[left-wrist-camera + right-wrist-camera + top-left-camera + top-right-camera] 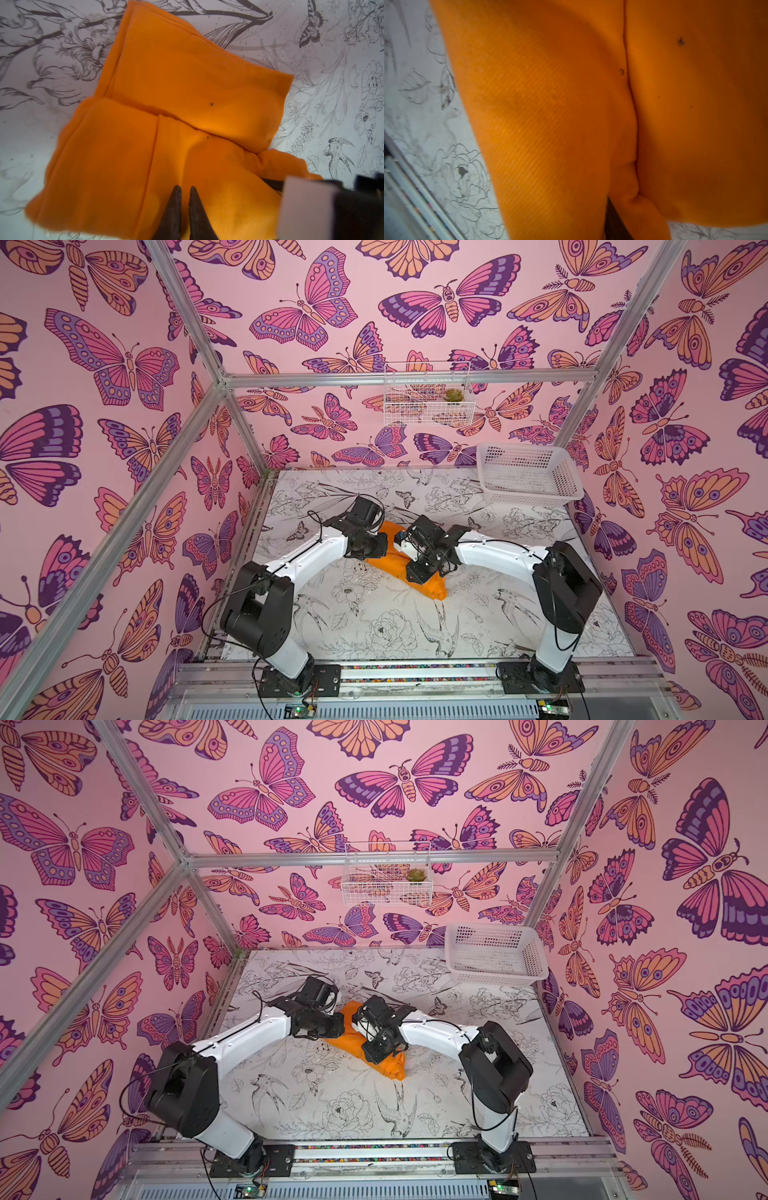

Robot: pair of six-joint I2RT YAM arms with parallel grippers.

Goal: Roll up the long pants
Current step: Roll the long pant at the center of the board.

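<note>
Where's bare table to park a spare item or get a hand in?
Free: near strip of table between the long pants and the front rail; far-left corner behind the left arm; stretch between the right arm and the white basket. Crowded: centre, both arms meet over the pants.

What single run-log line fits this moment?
pants: folded bundle on table | left gripper: nearly shut, empty, over pants | right gripper: on pants, jaws hidden
</note>
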